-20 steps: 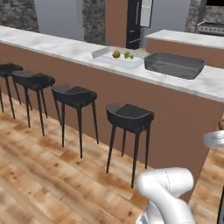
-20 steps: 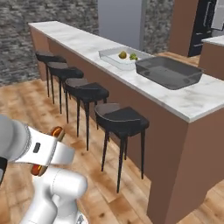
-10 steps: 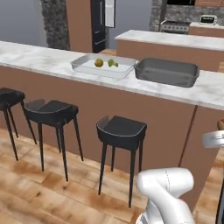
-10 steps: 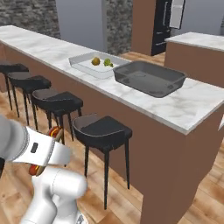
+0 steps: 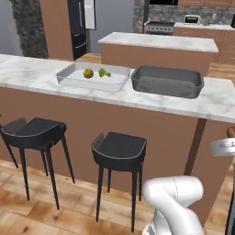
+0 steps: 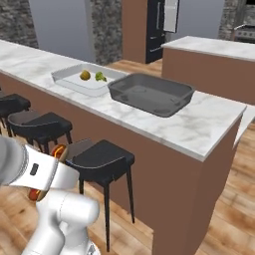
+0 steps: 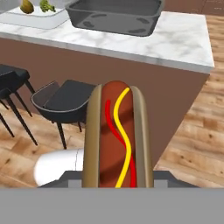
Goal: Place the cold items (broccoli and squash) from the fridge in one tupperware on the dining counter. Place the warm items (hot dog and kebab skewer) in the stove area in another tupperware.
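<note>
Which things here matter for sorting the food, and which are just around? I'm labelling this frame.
Job: hot dog in the gripper; dark grey tupperware, empty; clear tupperware holding squash and broccoli; dining counter.
Around: stools; island; fridge.

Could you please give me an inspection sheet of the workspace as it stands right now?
Surface: dining counter, white marble, bears both trays side by side.
Job's things: clear tupperware holds the squash and the broccoli; dark grey tupperware looks empty; hot dog with ketchup and mustard, carried in front of the hand camera.
Clutter: nothing seen on the counter.
Gripper: fingertips hidden by the hot dog; it appears to hold it.
Cables: nothing seen.
Surroundings: black stools along the counter, marble island, fridge, stove, wood floor.
</note>
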You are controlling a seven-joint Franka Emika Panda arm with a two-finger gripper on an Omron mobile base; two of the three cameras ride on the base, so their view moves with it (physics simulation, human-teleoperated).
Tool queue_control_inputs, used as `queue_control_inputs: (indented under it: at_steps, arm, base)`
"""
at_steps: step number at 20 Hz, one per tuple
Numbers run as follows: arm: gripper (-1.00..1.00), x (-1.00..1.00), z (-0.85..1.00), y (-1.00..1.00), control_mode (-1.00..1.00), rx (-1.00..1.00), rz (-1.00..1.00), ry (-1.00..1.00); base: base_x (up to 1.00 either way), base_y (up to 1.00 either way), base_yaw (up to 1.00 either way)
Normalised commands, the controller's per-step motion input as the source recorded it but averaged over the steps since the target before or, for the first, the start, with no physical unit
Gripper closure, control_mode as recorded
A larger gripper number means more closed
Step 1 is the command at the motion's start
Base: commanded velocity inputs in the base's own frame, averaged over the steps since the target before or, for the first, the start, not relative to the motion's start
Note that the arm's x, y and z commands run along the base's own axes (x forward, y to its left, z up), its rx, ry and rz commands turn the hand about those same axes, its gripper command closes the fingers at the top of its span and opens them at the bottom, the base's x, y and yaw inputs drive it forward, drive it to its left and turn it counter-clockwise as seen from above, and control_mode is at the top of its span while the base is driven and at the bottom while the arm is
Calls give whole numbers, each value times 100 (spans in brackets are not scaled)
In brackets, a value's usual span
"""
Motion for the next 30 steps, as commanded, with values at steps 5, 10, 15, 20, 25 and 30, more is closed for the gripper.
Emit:
queue_control_inputs:
  at_steps: [5,10,15,20,25,30]
  arm:
    - [100,0,0,0,100,0,0,0]
    - [100,2,19,0,-100,0,0,-8]
    - [100,14,100,6,-100,0,15,-55]
    - [100,63,98,29,-100,-7,-9,-13]
    - [100,60,50,0,-100,-5,-15,7]
    - [100,91,6,-28,-100,0,5,16]
  base:
    - [64,16,-4]
    - [22,5,-1]
    - [0,0,0]
    - [0,0,0]
    - [0,0,0]
    - [0,0,0]
